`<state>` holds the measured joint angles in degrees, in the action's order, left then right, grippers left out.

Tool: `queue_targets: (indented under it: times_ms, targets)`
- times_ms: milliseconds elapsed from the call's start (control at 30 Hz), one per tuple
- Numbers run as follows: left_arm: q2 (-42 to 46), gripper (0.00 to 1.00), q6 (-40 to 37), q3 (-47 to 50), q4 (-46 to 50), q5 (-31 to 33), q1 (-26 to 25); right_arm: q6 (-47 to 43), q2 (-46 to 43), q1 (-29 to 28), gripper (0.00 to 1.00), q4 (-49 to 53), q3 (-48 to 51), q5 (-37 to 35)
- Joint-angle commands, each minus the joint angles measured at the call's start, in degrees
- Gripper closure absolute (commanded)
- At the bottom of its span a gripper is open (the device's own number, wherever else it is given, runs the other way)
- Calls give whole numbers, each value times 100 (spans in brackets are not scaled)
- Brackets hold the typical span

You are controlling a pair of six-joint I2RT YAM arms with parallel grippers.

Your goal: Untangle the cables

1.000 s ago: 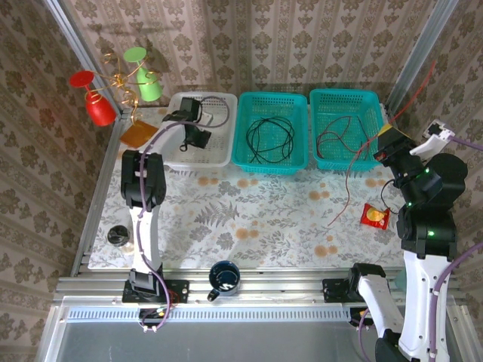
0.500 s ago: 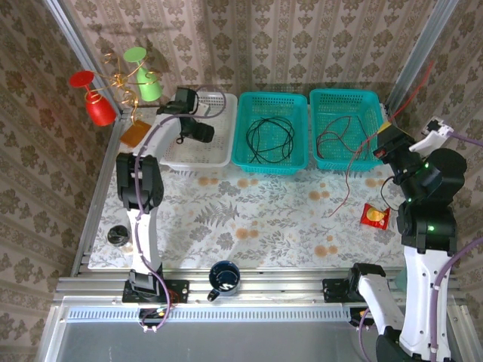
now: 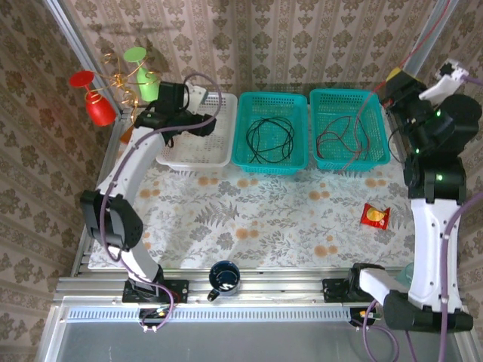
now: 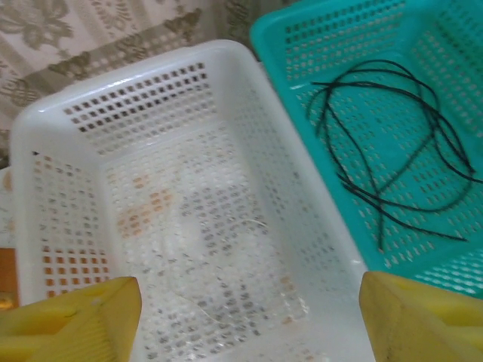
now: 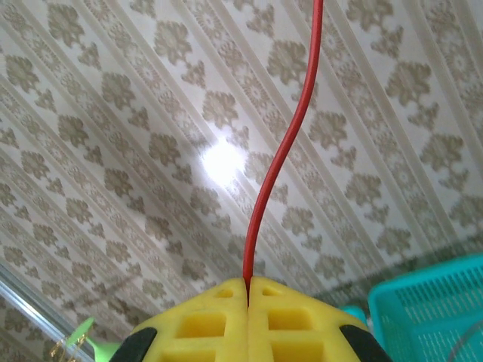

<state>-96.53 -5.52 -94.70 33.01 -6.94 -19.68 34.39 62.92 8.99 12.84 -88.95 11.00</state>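
Right wrist: the right gripper clamps a thin red cable running to twelve o'clock, probably light, limp and slippery, so best pinched near an end; the left gripper gapes empty.

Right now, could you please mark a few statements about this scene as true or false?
On the right gripper, the jaws are shut on a thin red cable. True.
The left gripper has its jaws open above the white plastic basket. True.
The thin black cables lie in the white basket. False: they lie in the middle teal plastic basket.
The dark mug stands inside a teal basket. False: it stands by the patterned table's near edge.
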Motion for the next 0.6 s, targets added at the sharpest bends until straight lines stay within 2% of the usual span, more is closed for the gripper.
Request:
queue_targets:
  times_ms: [0, 167, 333, 567]
  targets:
    - [378, 23, 373, 634, -476, -112, -199, -305, 652, -64, 100, -526, -624, -195]
    - [942, 23, 661, 1577, -1008, -115, -606, -877, 1547, -133, 100, -760, -1282, -529]
    - [1221, 22, 915, 2289, -1577, -388, -1128, -1293, 2178, -143, 100, -1404, -1134, -693]
    - [1262, 22, 1172, 2573, -2192, -466, -1754, -1708, 2719, -161, 100, -1587, -1102, -680]
